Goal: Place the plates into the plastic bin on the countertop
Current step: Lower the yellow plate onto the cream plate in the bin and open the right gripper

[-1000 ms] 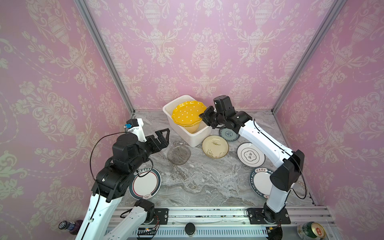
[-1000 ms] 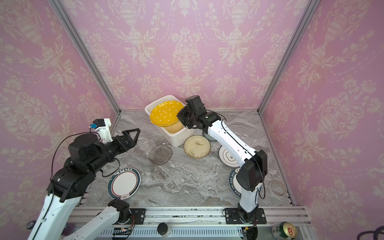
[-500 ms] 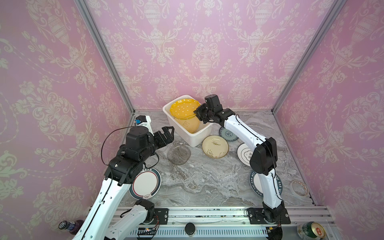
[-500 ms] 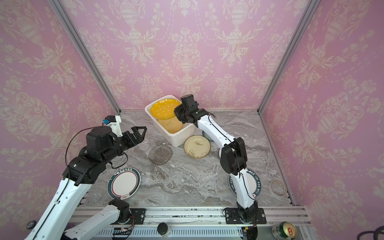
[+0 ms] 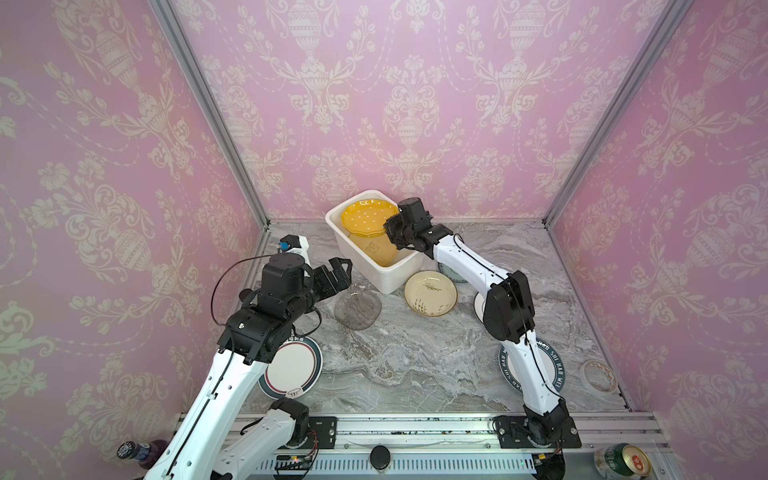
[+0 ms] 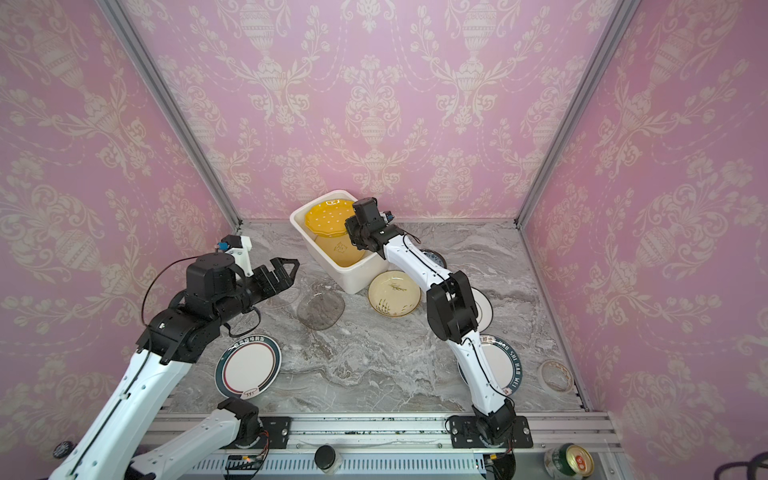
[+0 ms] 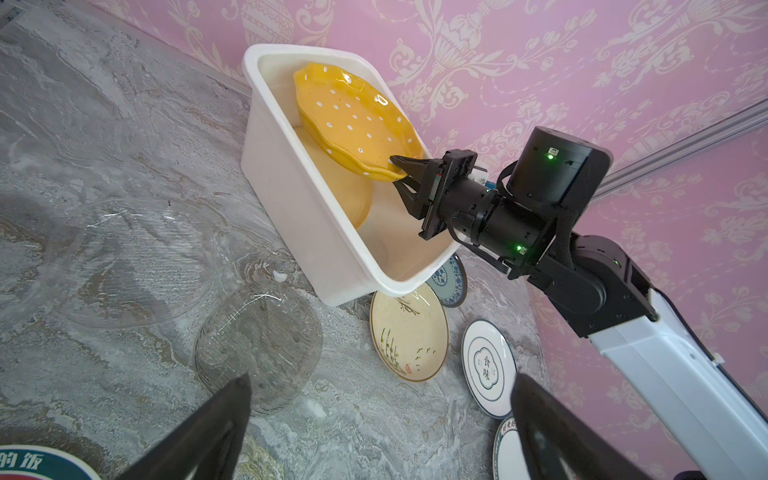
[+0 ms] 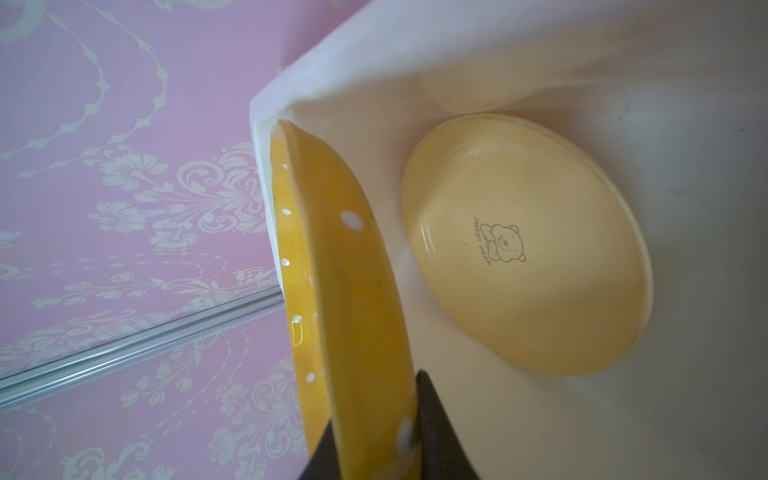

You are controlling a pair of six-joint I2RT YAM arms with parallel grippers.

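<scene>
The right gripper (image 7: 400,169) pinches the edge of the yellow dotted plate (image 7: 353,120), its jaws closed tight on it; the plate tilts inside the top of the white plastic bin (image 7: 286,199); a pale yellow plate (image 8: 528,249) lies at the bottom of the bin; the left gripper (image 5: 341,268) hangs in the air with its jaws wide apart and holds nothing; near it a clear glass plate (image 5: 358,309) lies on the grey countertop (image 5: 415,357); a cream plate (image 5: 431,293) and a small blue plate (image 7: 449,276) lie just beside the bin.
</scene>
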